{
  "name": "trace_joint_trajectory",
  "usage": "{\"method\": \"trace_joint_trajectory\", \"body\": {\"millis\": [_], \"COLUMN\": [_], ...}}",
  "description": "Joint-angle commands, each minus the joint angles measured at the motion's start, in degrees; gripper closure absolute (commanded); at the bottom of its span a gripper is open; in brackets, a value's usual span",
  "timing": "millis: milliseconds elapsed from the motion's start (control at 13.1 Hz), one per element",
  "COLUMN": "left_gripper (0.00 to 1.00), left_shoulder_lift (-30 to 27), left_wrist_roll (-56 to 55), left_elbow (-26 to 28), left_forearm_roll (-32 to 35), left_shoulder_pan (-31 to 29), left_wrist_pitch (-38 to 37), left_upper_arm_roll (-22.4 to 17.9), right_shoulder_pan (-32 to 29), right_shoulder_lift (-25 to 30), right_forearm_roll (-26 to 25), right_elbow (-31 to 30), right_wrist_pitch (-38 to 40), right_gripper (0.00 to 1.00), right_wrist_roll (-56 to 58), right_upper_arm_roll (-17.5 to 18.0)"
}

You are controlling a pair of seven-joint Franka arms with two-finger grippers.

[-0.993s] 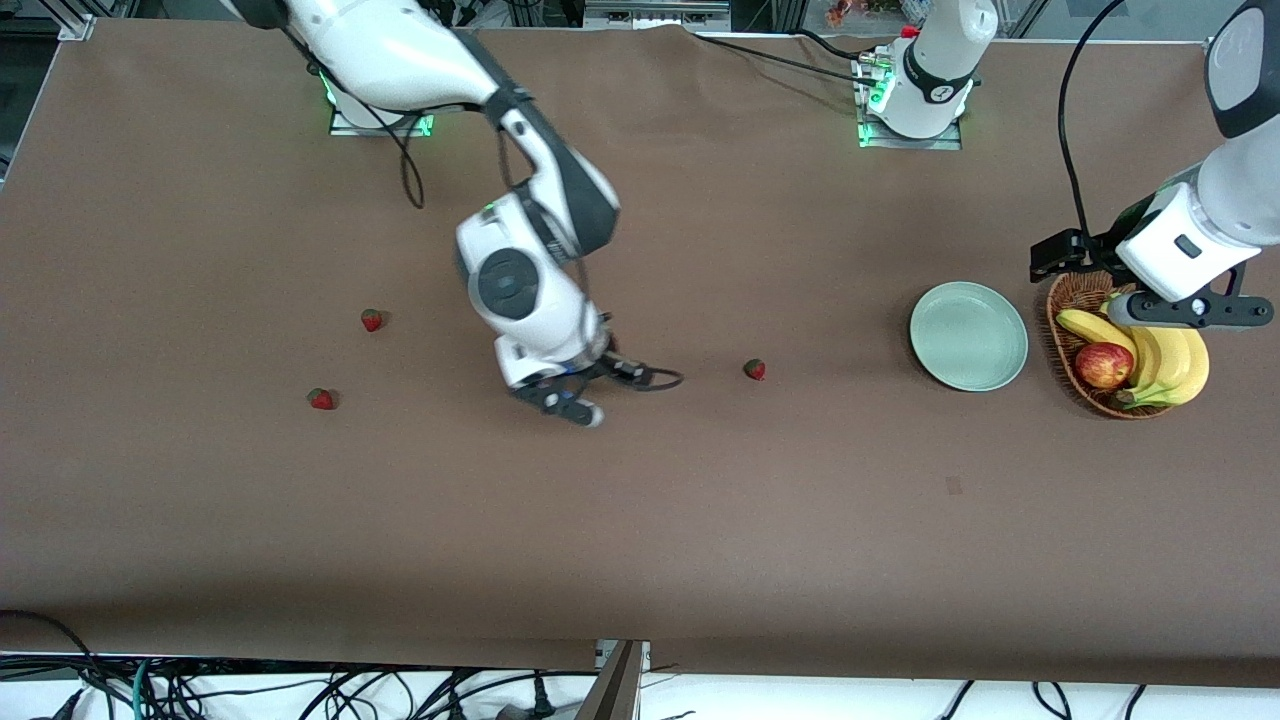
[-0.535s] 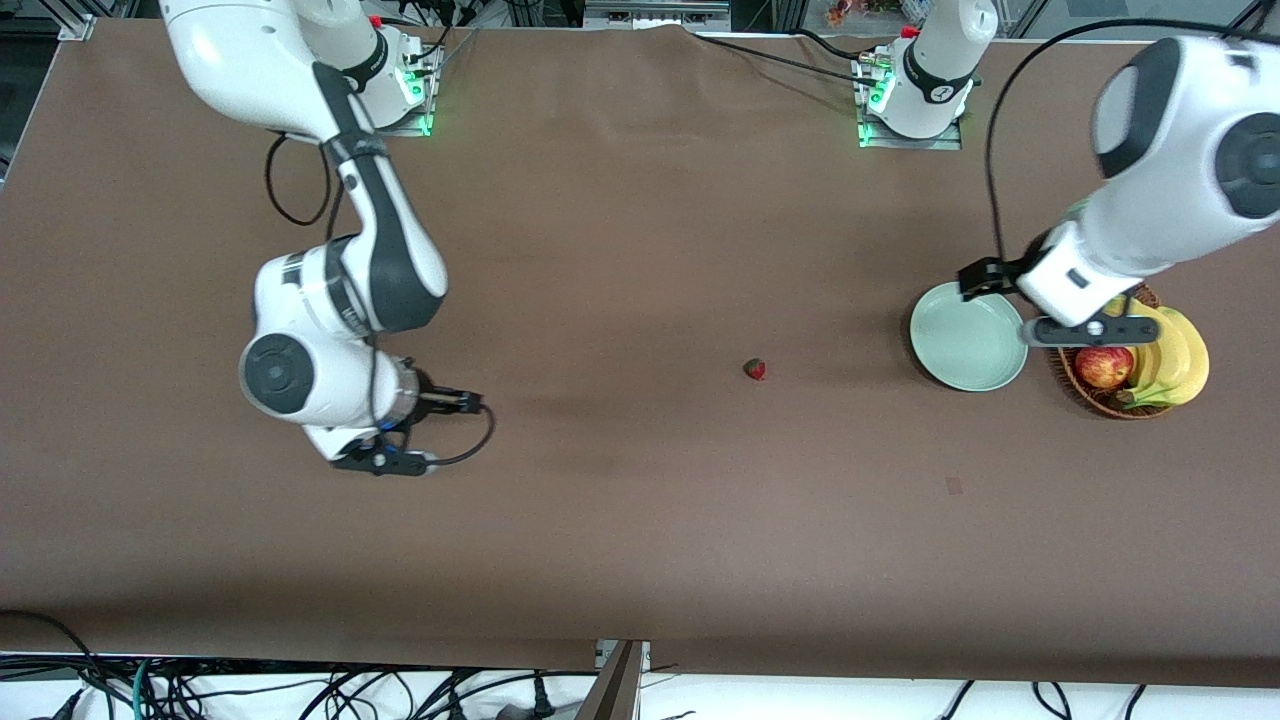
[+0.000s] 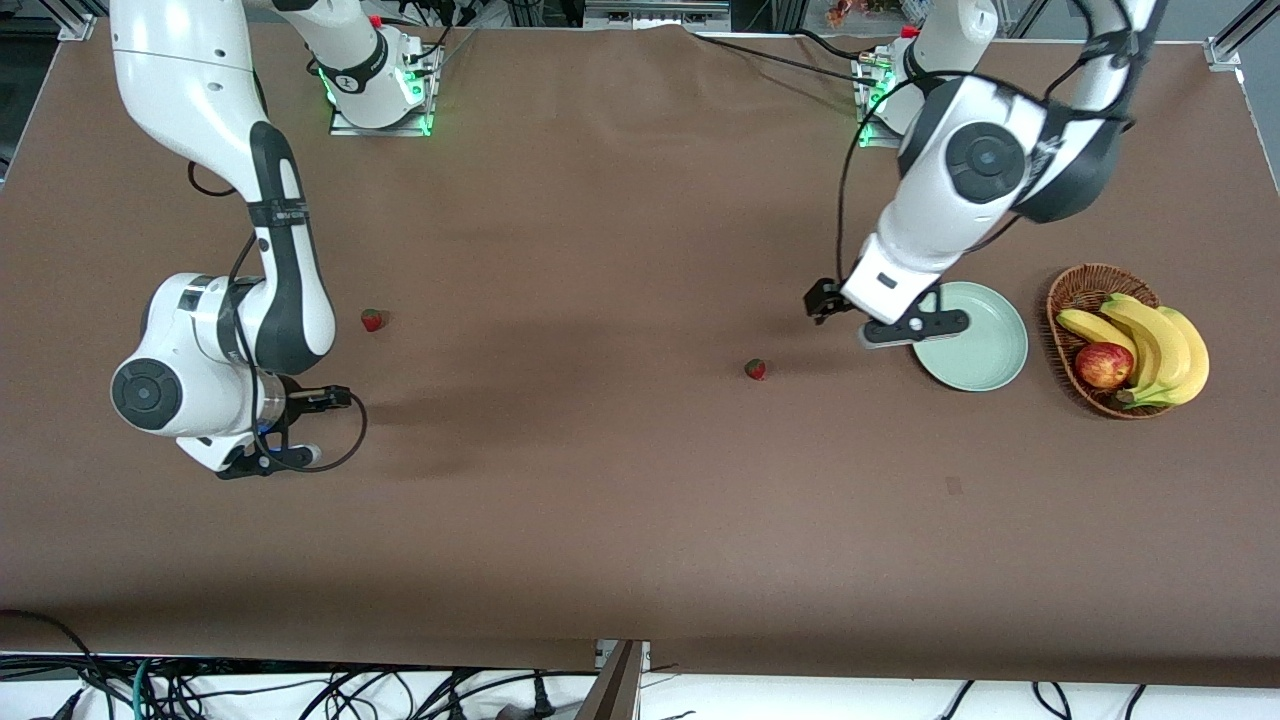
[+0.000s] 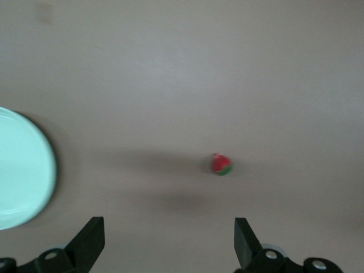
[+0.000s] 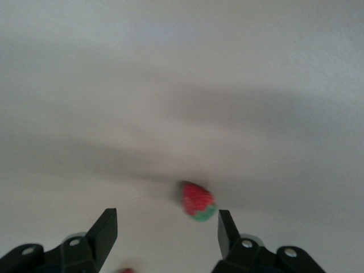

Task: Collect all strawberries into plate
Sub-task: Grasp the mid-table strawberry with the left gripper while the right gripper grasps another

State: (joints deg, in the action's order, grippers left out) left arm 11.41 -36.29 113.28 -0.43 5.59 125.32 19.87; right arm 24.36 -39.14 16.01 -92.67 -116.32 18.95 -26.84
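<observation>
Brown cloth covers the worktop (image 3: pixel 600 520) from end to end. At the right arm's end, the right pincer (image 3: pixel 270 462) hangs low over bare cloth, its wrist bent down from a high elbow; its jaws stand apart and hold nothing. In the right wrist view a strawberry (image 5: pixel 198 202) lies on the cloth just ahead of the open fingers (image 5: pixel 105 227), and a red scrap shows at the frame's edge, too little to identify.

Two strawberries show in the front view: one (image 3: pixel 372 320) near the right arm, farther from the camera than its pincer, and one (image 3: pixel 755 369) mid-worktop, near the plate (image 3: pixel 985 350). A third I cannot find there.

Over the plate's rim nearest that berry hangs the left pincer (image 3: pixel 912 330), jaws wide and empty, the arm folded down from its base. The plate holds nothing. Beside it, toward the left arm's end, a basket (image 3: pixel 1075 290) holds three bananas (image 3: pixel 1160 345) and one apple (image 3: pixel 1103 365).
</observation>
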Motion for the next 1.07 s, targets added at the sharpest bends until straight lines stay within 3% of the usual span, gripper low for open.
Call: {"method": "trace_joint_trajectory", "body": {"millis": [0,306,458,688,841,993], "left_gripper": [0.0,0.0,0.0,0.0,0.02,0.25], "left_shoulder_lift": [6.93,18.53,23.2,26.55,27.09,26.74], "left_wrist_roll": [-4.91,-16.76,-23.35,-26.99,-27.34,-29.27], "left_elbow": [-1.04,-6.56,-9.38,-9.74,-9.48,-9.22], "left_forearm_roll": [2.17,12.36,16.67,19.42,19.42,19.5], "left_shoulder_pan": [1.61,5.3,6.27,6.36,6.28,6.19], "left_wrist_pitch": [7.01,11.35,11.44,13.88,13.9,13.46], "left_upper_arm_roll": [0.34,0.34,0.34,0.08,-0.01,0.17], "right_shoulder_pan": [-0.28,-1.33,-2.29,-2.48,-2.56,-2.65], "right_shoulder_lift": [2.13,1.7,1.26,0.73,-0.15,-0.33], "right_forearm_roll": [3.23,4.73,5.17,5.96,7.8,9.04], "right_elbow": [-6.19,-8.75,-8.67,-8.67,-8.67,-8.67], "right_wrist_pitch": [-4.43,-8.12,-8.57,-9.62,-9.8,-9.8], "right_gripper": [0.21,0.24,0.36,0.52,0.54,0.57], "right_wrist_roll": [5.99,10.13,10.75,11.54,12.5,13.3], "right_upper_arm_roll": [0.04,0.04,0.21,0.47,0.48,0.48]}}
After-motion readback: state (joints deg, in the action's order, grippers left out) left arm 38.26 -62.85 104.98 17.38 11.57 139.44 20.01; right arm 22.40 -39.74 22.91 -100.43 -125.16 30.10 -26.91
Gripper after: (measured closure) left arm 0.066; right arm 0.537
